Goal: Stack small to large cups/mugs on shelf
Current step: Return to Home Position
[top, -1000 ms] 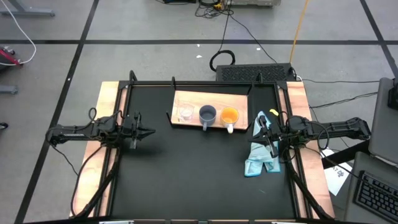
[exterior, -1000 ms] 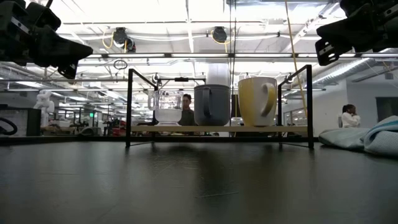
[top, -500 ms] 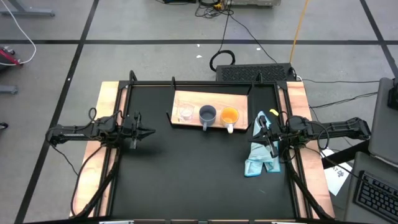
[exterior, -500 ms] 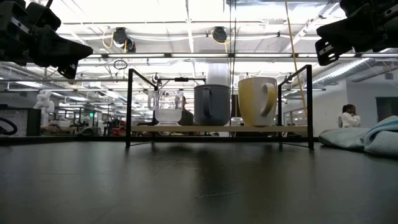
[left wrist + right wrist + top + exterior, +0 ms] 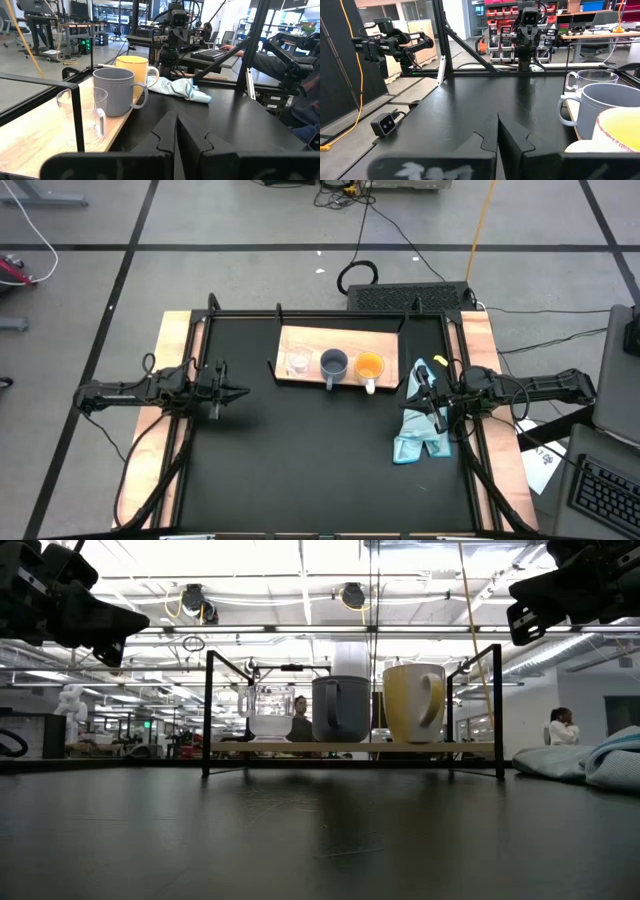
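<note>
On the black table (image 5: 320,480) are set a wooden shelf (image 5: 388,340), upper centre, bearing a row of cups (image 5: 333,364), and a blue cloth (image 5: 418,435), right.

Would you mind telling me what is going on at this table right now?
Three cups stand in a row on the wooden shelf: a glass cup, a grey mug and a yellow mug. Neither arm holds anything. The left gripper hovers near the left edge of the table, the right gripper near its right edge above a blue cloth, both with jaws shut.
</note>
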